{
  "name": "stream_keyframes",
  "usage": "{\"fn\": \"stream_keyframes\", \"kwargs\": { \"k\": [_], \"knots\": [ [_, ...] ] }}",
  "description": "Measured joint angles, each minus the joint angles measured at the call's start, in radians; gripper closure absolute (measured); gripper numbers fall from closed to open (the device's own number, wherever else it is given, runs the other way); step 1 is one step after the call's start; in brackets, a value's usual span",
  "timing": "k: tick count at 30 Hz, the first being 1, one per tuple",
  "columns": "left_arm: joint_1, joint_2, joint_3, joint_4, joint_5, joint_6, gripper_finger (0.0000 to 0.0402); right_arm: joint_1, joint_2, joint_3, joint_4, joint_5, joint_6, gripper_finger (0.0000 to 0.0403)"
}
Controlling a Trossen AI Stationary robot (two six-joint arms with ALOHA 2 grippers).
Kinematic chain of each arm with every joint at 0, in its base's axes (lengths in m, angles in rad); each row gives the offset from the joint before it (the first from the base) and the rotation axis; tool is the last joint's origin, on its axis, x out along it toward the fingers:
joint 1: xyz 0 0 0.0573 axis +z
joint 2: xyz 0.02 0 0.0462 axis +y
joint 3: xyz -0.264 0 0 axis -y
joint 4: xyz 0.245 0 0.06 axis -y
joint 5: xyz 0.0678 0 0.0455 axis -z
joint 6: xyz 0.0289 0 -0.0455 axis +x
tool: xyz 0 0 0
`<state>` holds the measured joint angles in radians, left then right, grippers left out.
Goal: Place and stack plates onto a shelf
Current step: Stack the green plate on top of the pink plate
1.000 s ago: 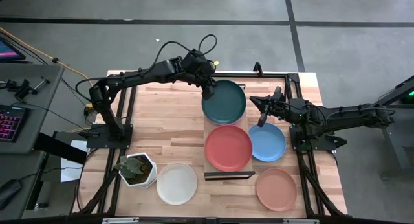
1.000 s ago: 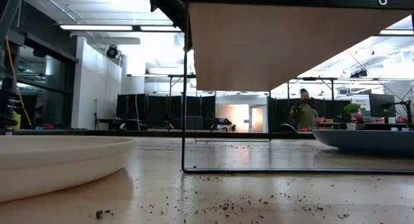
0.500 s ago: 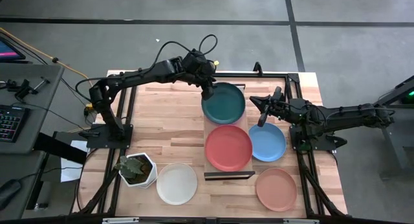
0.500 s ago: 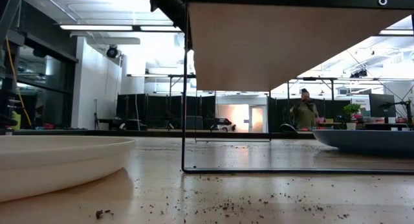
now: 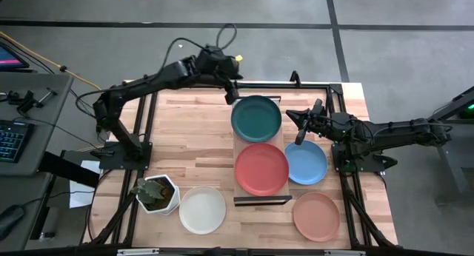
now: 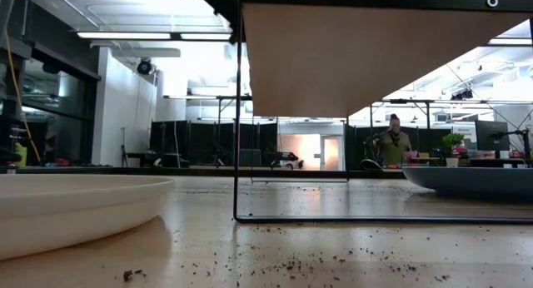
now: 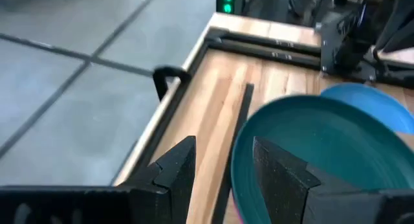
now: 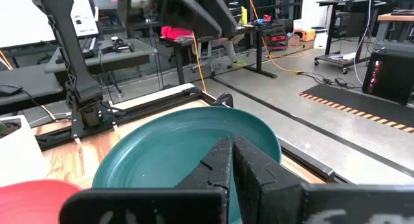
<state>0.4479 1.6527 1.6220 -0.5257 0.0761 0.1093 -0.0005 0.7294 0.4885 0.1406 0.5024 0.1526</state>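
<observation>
- Left pincer point(image 5: 232, 92) open, empty, just beyond dark teal plate point(image 5: 256, 117) on shelf point(image 5: 261, 200).
- Right pincer point(image 5: 298, 125) closed, empty, beside teal plate.
- Table point(image 5: 189, 134) butcher-block; grey floor point(image 5: 385, 49) beyond.

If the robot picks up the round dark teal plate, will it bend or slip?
The round dark teal plate probably stays stiff: its rim holds an even curve. It looks shallow and thin, so likely light. Its matte surface should grip fairly well, though the thin rim could slip between narrow fingers.

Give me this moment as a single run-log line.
left gripper: jaws open, off teal plate | teal plate, red plate: on shelf | right gripper: jaws shut, waiting
</observation>
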Motion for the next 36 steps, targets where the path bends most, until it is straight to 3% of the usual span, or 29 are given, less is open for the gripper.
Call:
{"fn": "stream_keyframes", "kwargs": {
  "k": [3,6,14,19,27,36],
  "knots": [
    [0.002,-0.049,-0.044,0.009,0.003,0.017,0.0257,0.000,0.018,0.000,0.000,0.000,0.001,0.0403],
    [-0.006,-0.112,-0.160,0.122,0.048,0.027,0.0257,0.000,0.047,0.000,0.007,0.007,0.010,0.0403],
    [-0.025,-0.285,-0.673,0.720,0.085,-0.003,0.0257,0.000,0.164,0.000,0.152,0.072,0.030,0.0403],
    [-0.037,-0.397,-0.876,0.953,0.070,-0.079,0.0257,-0.047,0.243,0.001,0.280,0.071,0.052,0.0403],
    [-0.155,-0.619,-1.037,1.006,0.063,-0.047,0.0257,-0.192,0.338,0.001,0.294,0.029,0.160,0.0403],
    [-0.234,-0.726,-1.171,1.073,-0.080,-0.056,0.0257,-0.273,0.388,0.001,0.300,-0.100,0.234,0.0403]
  ]
}}
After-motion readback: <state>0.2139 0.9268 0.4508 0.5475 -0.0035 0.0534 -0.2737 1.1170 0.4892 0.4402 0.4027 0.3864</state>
